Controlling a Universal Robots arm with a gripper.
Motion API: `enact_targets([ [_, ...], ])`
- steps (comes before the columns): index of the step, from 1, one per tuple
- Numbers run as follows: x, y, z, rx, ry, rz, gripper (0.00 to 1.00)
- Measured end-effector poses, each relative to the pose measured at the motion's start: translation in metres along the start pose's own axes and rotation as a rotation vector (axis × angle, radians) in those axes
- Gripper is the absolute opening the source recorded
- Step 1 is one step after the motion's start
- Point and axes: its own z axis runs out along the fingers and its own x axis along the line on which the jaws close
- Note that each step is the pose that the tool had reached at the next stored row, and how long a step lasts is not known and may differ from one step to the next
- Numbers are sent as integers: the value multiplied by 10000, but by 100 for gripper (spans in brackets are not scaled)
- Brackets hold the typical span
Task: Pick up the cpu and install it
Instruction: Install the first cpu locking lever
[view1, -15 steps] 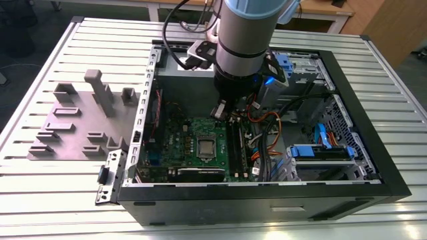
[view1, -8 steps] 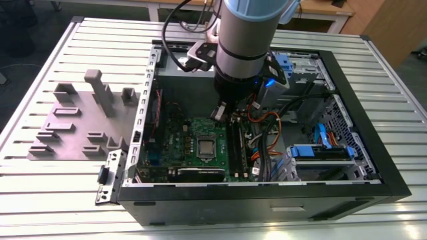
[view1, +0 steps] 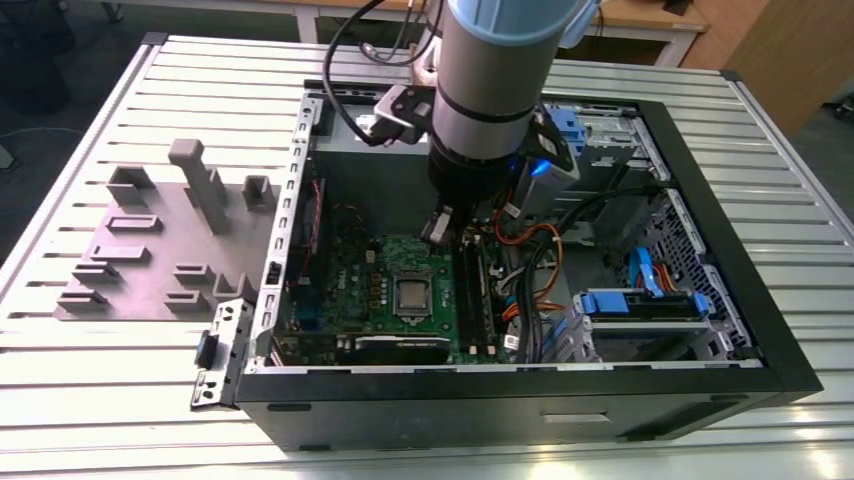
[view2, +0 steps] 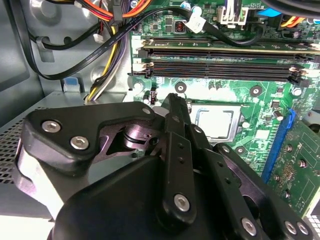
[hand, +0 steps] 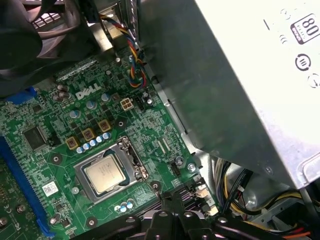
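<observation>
a: what is nearest to you?

b: my pincer (view2: 172, 107), black linkage bars with bright screw heads. the tips meet in one narrow black blade with nothing between them, so i judge it clenched and empty.

a: and the cpu?

b: the cpu (hand: 104, 173) already lies flat in its socket frame (hand: 131, 170) on the green motherboard (hand: 150, 132). in both wrist views it is a small square with a dull silvery lid and a thin pale rim, apart from my pincer and just beyond the tips.

a: so which step is this?

b: by my judgement the chip is placed, and i hover above it inside the black computer case (view1: 694, 400). whether the frame is latched i cannot tell. any further move calls for a straight, gentle path: the board is crowded with small capacitors, and the long dark memory slots (view2: 220, 67) run just past the socket.

a: farther out?

b: bundled black, yellow and orange cables (view2: 107, 47), a pale metal power supply (hand: 240, 75), and on the ribbed metal table (view1: 120, 370) a grey plastic fixture (view1: 160, 250) of blocky uprights.
</observation>
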Motion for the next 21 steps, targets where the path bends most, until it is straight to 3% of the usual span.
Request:
enact_targets([
  [21, 72, -30, -9, -5, 1, -64, 11],
])
